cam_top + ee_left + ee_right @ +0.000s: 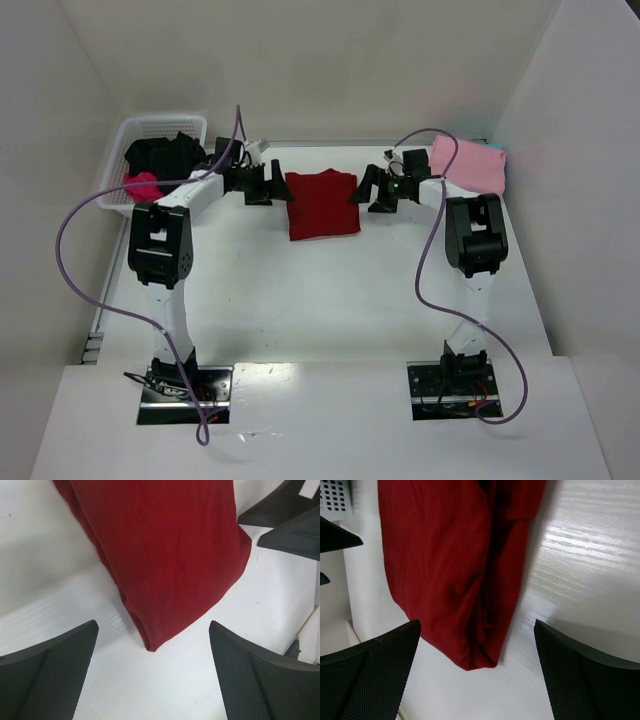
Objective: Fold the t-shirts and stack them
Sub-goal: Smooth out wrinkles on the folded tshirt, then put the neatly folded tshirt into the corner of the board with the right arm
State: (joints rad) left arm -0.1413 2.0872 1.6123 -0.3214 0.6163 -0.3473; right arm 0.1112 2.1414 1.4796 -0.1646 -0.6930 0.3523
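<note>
I am holding left jaws and right jaws wide open, empty, flanking the folded dark red t-shirt (323, 204), likely for a two-sided lift

A white counter (320, 300) fills the middle of the overhead view, and both wrist views show a faint wood-like grain on its surface. At its far left corner sits a white plastic basket (160, 125) with latticed walls, close by the left wall (40, 200). A corner of its grid shows at the upper left of the right wrist view. Plain white panels close in the other sides: a back wall (320, 70) and a right wall (590, 200)
</note>
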